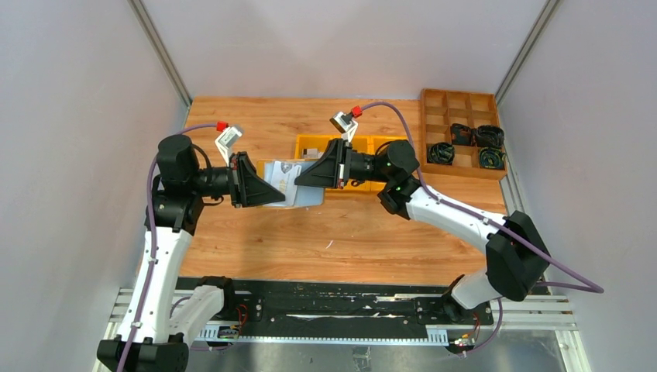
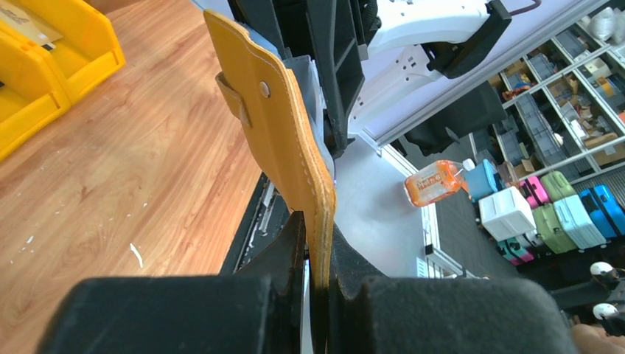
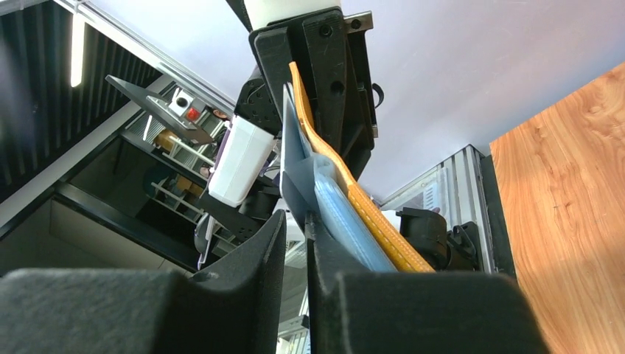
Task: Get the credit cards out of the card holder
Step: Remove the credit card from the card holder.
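My left gripper (image 1: 259,186) (image 2: 318,258) is shut on the left edge of the card holder (image 2: 280,125) and holds it roughly flat above the table. The holder's mustard-yellow cover faces the left wrist view. Its pale silvery-blue inner face (image 1: 290,190) faces up in the top view. My right gripper (image 1: 304,177) (image 3: 296,221) is at the holder's opposite edge. Its jaws stand a narrow gap apart, with light showing between them. A thin grey credit card (image 3: 295,162) sticks out of the holder (image 3: 368,214), and its edge reaches in between the right fingertips.
Yellow plastic bins (image 1: 314,146) (image 2: 44,66) stand on the table just behind the grippers. A brown wooden divided tray (image 1: 461,105) at the back right holds several black round parts (image 1: 442,153). A black metal rail (image 1: 341,310) runs along the near edge.
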